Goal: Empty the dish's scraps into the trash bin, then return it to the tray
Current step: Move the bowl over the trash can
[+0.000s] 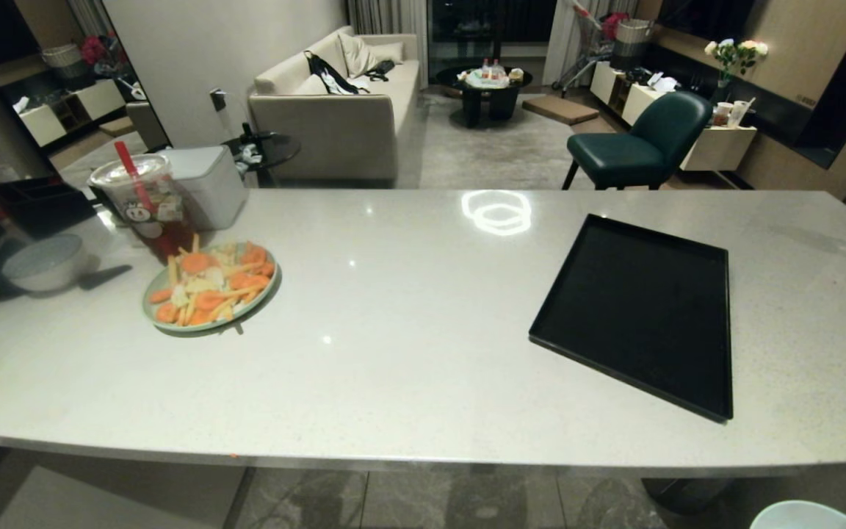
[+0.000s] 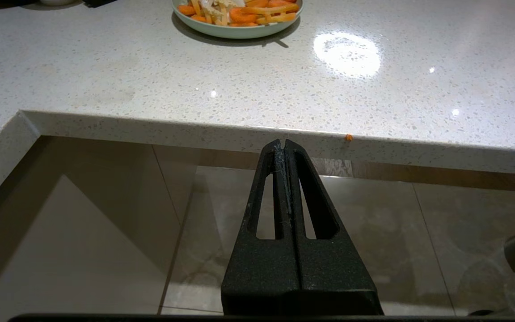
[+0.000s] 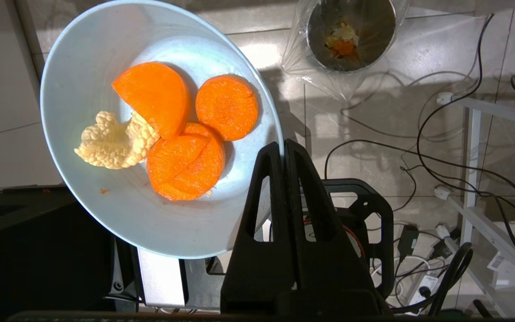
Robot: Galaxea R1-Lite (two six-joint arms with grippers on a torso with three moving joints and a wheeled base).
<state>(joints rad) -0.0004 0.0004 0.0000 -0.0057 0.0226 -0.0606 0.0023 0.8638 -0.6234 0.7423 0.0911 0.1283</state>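
Right wrist view puts us closest to the work: our right gripper (image 3: 283, 147) has its fingers pinched tight on the rim of the dish (image 3: 105, 49), holding the light-blue bowl in the air over the tiled floor. The scraps (image 3: 181, 129) still lie inside it, three orange carrot slices overlapping one another and a pale yellow chunk touching them on one side. Beyond the dish, down on the floor, we see the trash bin (image 3: 351, 67) with its clear bag folded over the rim; a little orange and yellow waste already lies at its bottom. The dish is off to one side of the bin, not over its mouth. Black cables trail across the tiles beside the bin.

In the head view only a sliver of the dish's rim shows at the lower right edge, below the table's (image 1: 408, 308) front edge. Our left gripper (image 2: 283, 145) hangs below the table's near edge, fingers pressed together with nothing between them.

On the table, the tray (image 1: 643, 308) lies flat on the right side, bare. Well apart on the left stands a green plate (image 1: 173, 323) heaped with orange and yellow sticks, with a grey-white bowl (image 1: 45, 264) further left and a lidded drink cup (image 1: 140, 198) just behind the plate.
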